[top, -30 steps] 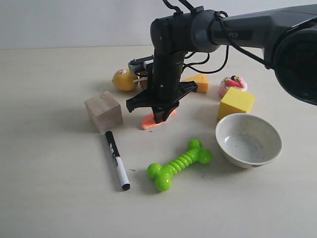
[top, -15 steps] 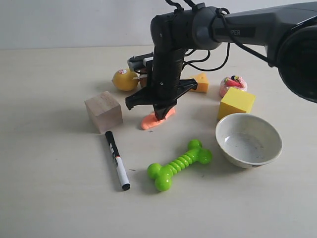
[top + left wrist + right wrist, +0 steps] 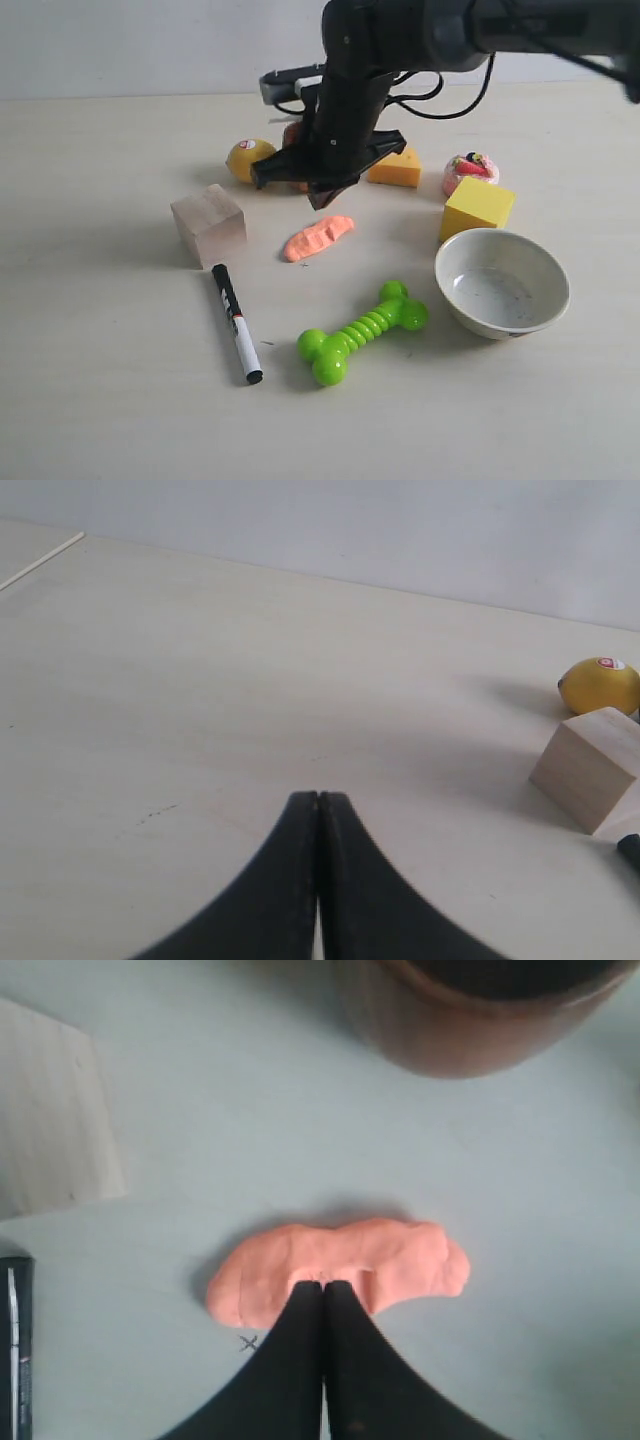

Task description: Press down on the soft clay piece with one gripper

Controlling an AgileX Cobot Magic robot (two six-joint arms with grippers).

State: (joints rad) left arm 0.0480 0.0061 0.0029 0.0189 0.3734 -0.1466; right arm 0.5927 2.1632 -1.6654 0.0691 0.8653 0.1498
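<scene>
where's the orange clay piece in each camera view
exterior view: the clay piece lies mid-table, between the wooden block and the yellow cube.
left wrist view: not in it.
right wrist view: the clay piece sits mid-picture, just past the tips of the shut right gripper.
shared landmark: the wooden block shows in all three views.

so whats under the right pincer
The soft clay piece lies flat on the table below the shut right pincer, which hangs clear of it. In the right wrist view the fingertips cover a bit of one edge, so that part is unseen.
</scene>
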